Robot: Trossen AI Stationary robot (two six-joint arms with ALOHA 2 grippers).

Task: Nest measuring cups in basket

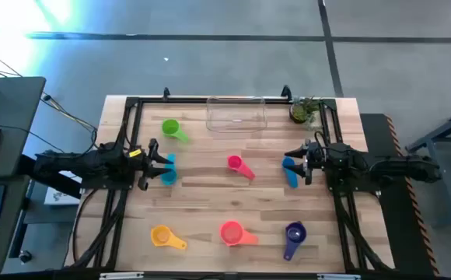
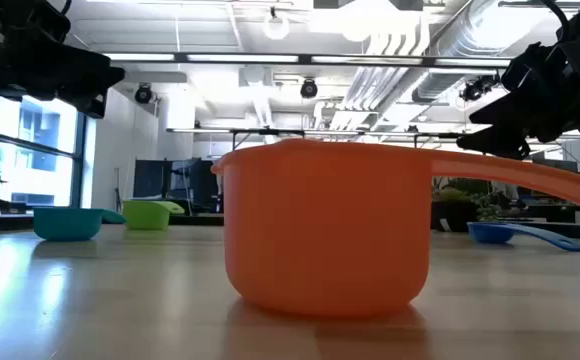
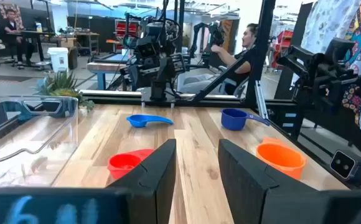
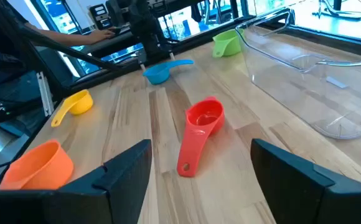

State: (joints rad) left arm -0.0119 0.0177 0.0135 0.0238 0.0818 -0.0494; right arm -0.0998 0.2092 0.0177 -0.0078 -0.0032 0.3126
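Note:
Several measuring cups lie apart on the wooden table, each resting on its base. They are green (image 1: 171, 128), teal (image 1: 168, 173), pink-red (image 1: 237, 165), blue (image 1: 290, 173), yellow (image 1: 162, 236), orange (image 1: 231, 232) and purple (image 1: 294, 233). The clear basket (image 1: 235, 114) stands at the far edge. My left gripper (image 1: 160, 162) hovers open above the teal cup (image 2: 70, 222), with nothing between its fingers (image 3: 196, 168). My right gripper (image 1: 295, 158) hovers wide open over the blue cup (image 2: 515, 234), also with nothing between its fingers (image 4: 199, 168).
A small potted plant (image 1: 303, 110) stands at the far right corner beside the basket. A black frame (image 1: 132, 105) runs along the table's far and side edges. Bare wood lies between the cups in the table's middle. People sit at desks beyond the table.

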